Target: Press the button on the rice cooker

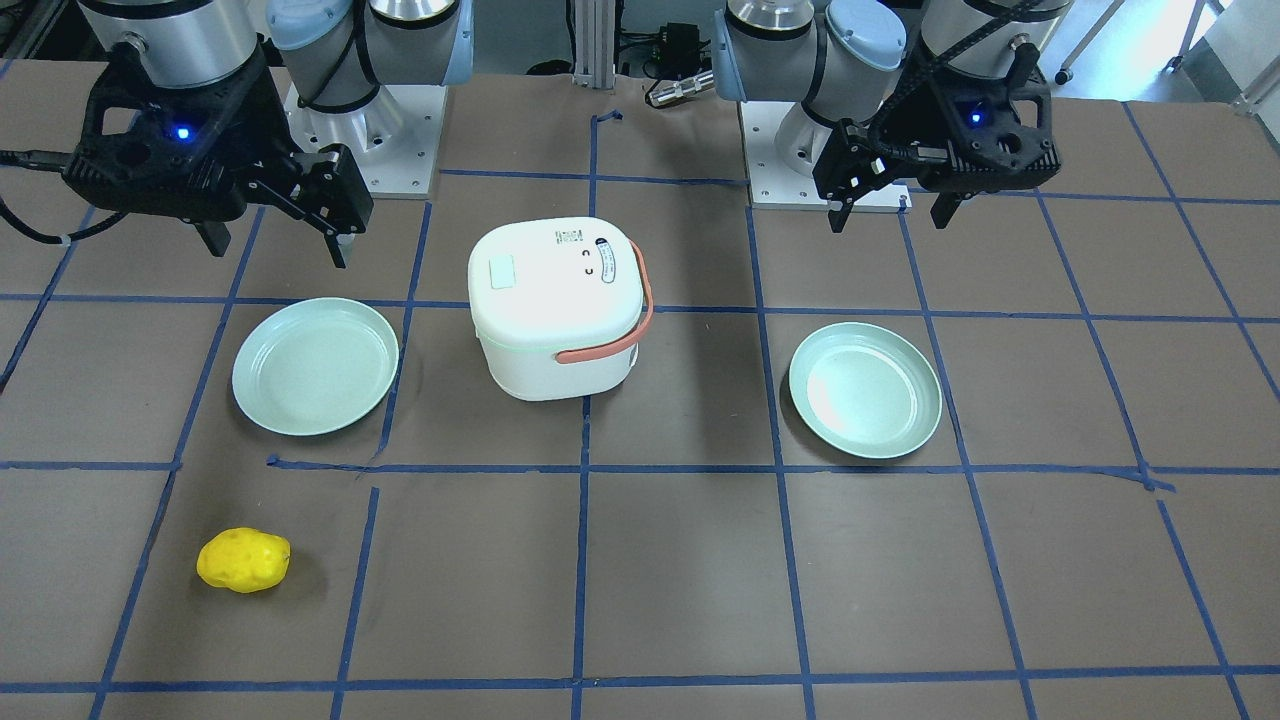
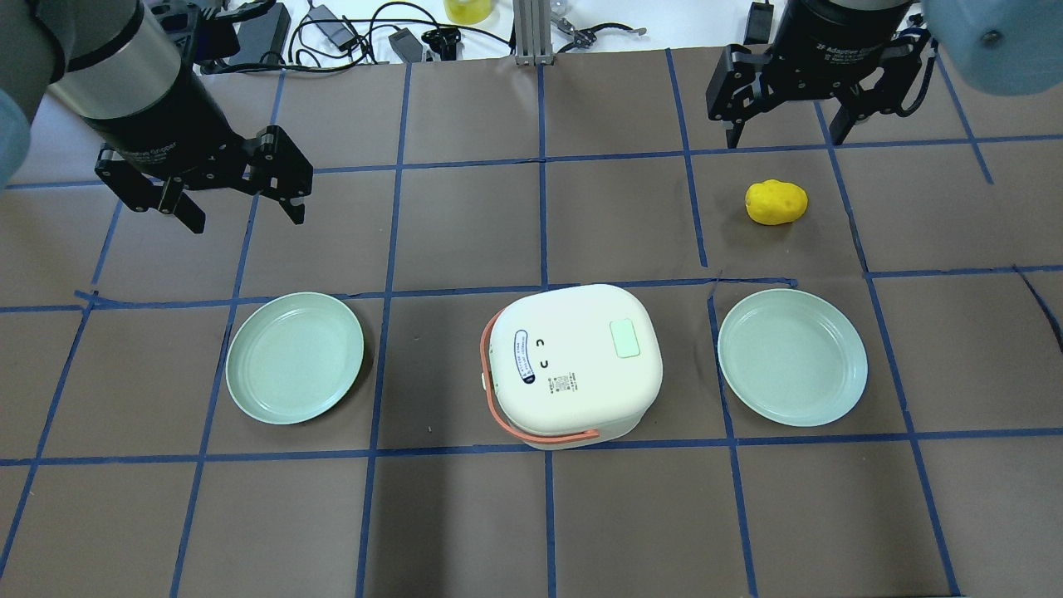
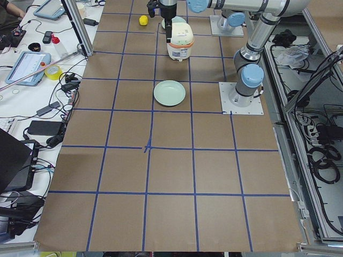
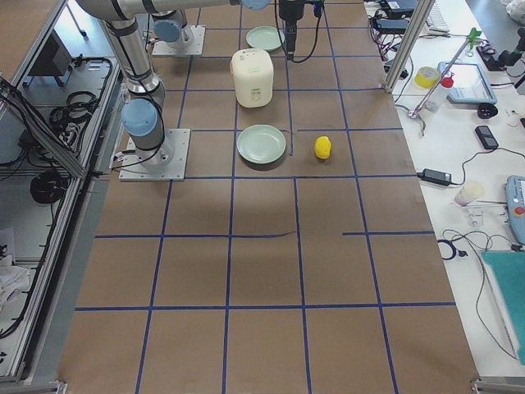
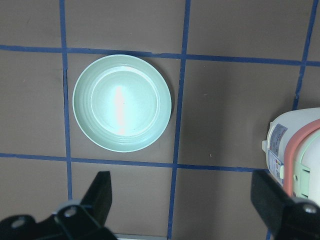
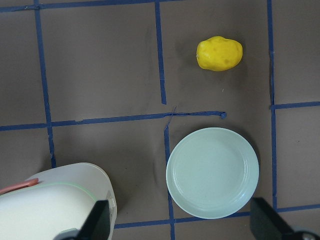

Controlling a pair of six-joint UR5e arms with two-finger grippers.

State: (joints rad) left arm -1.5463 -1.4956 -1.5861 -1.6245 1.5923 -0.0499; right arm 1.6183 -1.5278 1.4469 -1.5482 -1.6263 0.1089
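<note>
The white rice cooker [image 2: 573, 361] with an orange handle stands shut at the table's middle, also in the front view [image 1: 558, 305]. Its pale green square button [image 2: 624, 339] sits on the lid, also in the front view [image 1: 501, 272]. My left gripper [image 2: 245, 214] is open and empty, raised beyond and left of the cooker, over the far side of the left plate. My right gripper [image 2: 785, 137] is open and empty, raised far right, beyond the yellow object. Neither touches the cooker. The cooker's edge shows in the left wrist view [image 5: 295, 150] and the right wrist view [image 6: 55, 200].
A pale green plate [image 2: 295, 357] lies left of the cooker and another [image 2: 793, 357] right of it, both empty. A yellow potato-like object [image 2: 776, 202] lies beyond the right plate. Cables and devices line the table's far edge.
</note>
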